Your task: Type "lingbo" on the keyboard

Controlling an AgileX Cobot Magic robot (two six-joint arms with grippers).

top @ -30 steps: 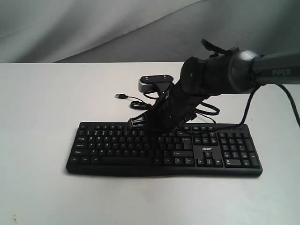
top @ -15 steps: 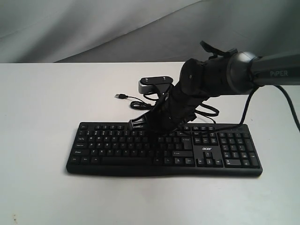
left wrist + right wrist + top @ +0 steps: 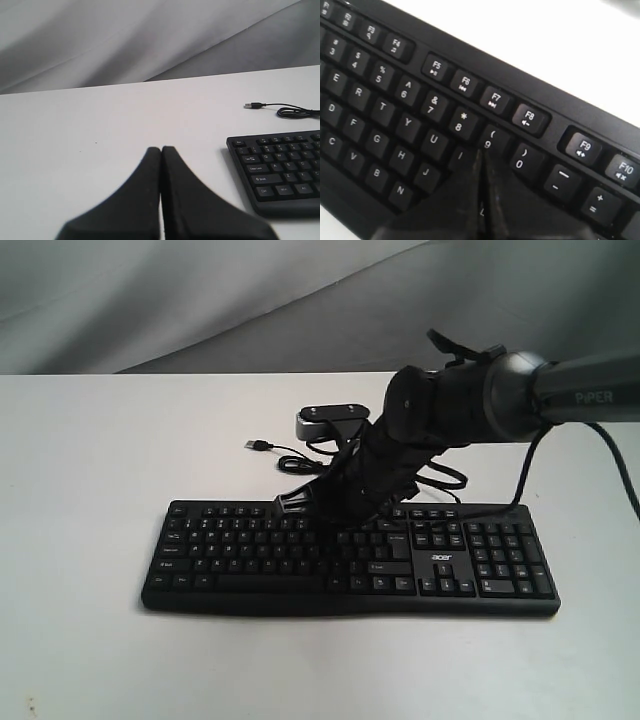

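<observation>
The black keyboard [image 3: 350,558] with white legends and an acer logo lies across the white table; its USB cable [image 3: 262,445] trails behind it. My right gripper [image 3: 330,528] is shut and points down over the right part of the letter keys. In the right wrist view its tips [image 3: 482,152] sit between the I key [image 3: 461,156] and the 9 key [image 3: 489,140], with the L key showing through the slit. My left gripper [image 3: 161,149] is shut with nothing in it, above bare table to the side of the keyboard's [image 3: 280,165] end; it is out of the exterior view.
Looped cable lies behind the keyboard. A grey cloth backdrop [image 3: 200,300] hangs behind the table. The right arm [image 3: 500,395] reaches in from the right.
The right arm has shifted very slightly; the gripper stays over the same keys. The keyboard has not moved.
</observation>
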